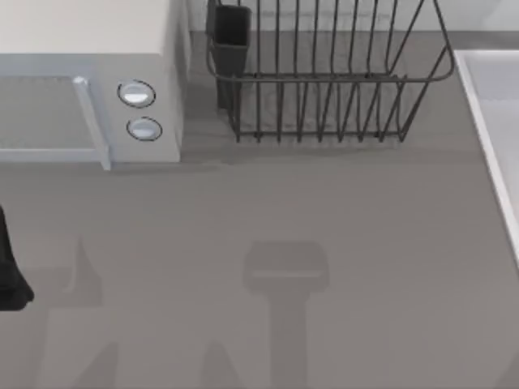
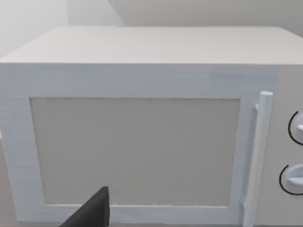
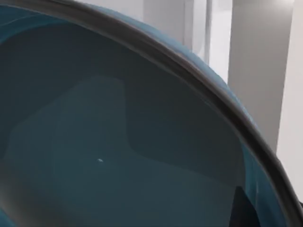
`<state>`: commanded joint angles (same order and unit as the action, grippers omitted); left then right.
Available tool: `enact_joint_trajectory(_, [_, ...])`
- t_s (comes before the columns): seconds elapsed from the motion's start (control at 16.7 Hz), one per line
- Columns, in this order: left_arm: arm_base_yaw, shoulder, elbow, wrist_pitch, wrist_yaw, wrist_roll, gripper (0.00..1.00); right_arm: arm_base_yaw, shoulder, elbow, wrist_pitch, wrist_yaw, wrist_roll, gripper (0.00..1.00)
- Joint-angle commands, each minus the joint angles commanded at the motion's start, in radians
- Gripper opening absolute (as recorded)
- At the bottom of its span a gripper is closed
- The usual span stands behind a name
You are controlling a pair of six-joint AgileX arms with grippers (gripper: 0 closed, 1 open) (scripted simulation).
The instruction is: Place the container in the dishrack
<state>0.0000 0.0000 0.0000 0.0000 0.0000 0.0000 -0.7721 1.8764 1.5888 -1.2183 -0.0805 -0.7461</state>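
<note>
The container [image 3: 118,142] sits very close to the right wrist camera, its teal-blue inside and thin dark rim [image 3: 199,80] turned toward it. One dark fingertip [image 3: 244,208] of my right gripper lies against the container's rim, with pale walls behind, so the container is held up off the table. The dishrack [image 1: 324,77], a black wire basket with a dark rectangular cup [image 1: 231,40] at its left corner, stands at the back middle of the table. My left arm [image 1: 10,271] is parked at the table's left edge, facing the microwave.
A white microwave [image 1: 89,81] with two round knobs [image 1: 136,94] stands at the back left, beside the rack. A white sink runs along the right edge. An arm's shadow [image 1: 285,279] falls on the grey table's middle.
</note>
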Motion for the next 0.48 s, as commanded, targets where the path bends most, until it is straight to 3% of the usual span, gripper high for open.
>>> enact_joint_trajectory(0.24, [0.0, 0.0, 0.0, 0.0, 0.0, 0.0, 1.0, 0.004, -0.034, 0.222, -0.248, 0.0, 0.001, 0.0])
enact_joint_trajectory(0.48, [0.0, 0.0, 0.0, 0.0, 0.0, 0.0, 1.0, 0.007, -0.052, 0.3, -0.326, 0.0, 0.001, 0.0])
